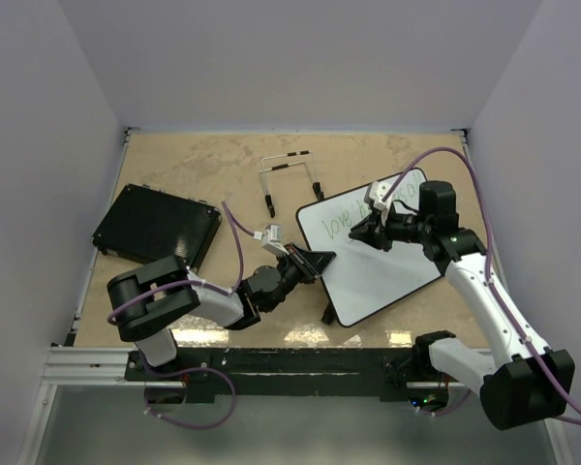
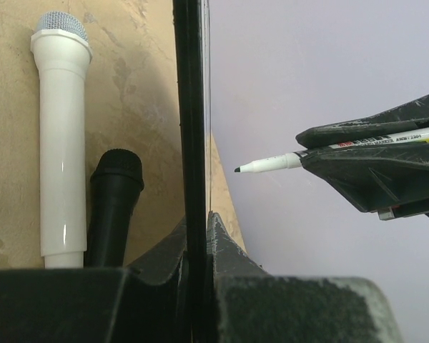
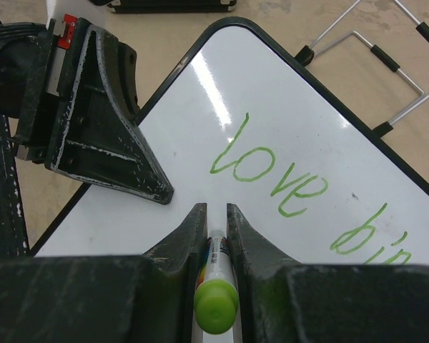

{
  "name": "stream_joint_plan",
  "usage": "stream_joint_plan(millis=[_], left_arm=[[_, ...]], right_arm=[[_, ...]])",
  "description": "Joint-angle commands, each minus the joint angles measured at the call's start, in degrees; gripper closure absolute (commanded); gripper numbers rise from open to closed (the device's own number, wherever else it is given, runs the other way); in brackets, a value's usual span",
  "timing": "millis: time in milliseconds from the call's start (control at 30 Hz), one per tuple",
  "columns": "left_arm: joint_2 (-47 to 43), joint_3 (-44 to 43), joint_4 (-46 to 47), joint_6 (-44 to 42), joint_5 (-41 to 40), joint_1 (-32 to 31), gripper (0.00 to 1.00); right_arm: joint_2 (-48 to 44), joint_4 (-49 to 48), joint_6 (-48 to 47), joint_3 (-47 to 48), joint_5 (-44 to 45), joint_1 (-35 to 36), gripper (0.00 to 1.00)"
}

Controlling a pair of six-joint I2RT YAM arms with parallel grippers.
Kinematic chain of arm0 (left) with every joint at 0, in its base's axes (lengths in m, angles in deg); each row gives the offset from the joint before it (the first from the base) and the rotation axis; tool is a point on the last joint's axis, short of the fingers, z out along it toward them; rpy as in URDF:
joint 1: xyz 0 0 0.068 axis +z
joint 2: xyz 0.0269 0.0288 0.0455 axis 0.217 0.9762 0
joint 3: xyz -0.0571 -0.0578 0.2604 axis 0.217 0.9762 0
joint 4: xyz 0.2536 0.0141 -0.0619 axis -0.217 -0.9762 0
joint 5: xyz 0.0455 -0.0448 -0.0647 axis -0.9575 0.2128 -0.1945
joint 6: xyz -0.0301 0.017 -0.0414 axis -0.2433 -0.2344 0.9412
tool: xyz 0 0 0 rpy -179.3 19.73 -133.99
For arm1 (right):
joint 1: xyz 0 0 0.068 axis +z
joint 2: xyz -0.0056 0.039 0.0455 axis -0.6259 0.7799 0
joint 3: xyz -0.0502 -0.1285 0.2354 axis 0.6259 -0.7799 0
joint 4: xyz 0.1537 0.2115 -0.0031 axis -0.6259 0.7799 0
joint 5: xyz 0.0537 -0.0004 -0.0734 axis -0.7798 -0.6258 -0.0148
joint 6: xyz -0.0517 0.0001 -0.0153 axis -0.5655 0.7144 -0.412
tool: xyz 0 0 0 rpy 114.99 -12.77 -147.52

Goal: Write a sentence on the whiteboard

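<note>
The left tool (image 2: 198,223) is pinching the whiteboard (image 3: 179,143) edge, steadying it. The right tool (image 3: 216,214) is clamping a green-capped marker (image 3: 216,304), holding its tip just off the board, with the unfinished sentence (image 3: 268,171) lying ahead of it.

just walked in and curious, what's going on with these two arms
The left gripper is clamped on the edge of the whiteboard, apparently to steady it. The right gripper holds a green marker over the board. The sentence is unfinished: "love" and more writing after it show in green.
</note>
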Motion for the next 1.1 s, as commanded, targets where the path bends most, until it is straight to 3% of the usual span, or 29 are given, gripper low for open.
stream_joint_plan(millis=[0, 1067], left_arm=[[-0.5, -1.8, 7.0, 0.0, -0.7, 0.4, 1.0], [0.4, -2.3, 9.7, 1.6, -0.3, 0.8, 1.0]], right_arm=[[0.1, -0.9, 0.0, -0.1, 1.8, 0.2, 1.0], [4.2, -1.2, 0.9, -0.2, -0.1, 1.2, 1.0]])
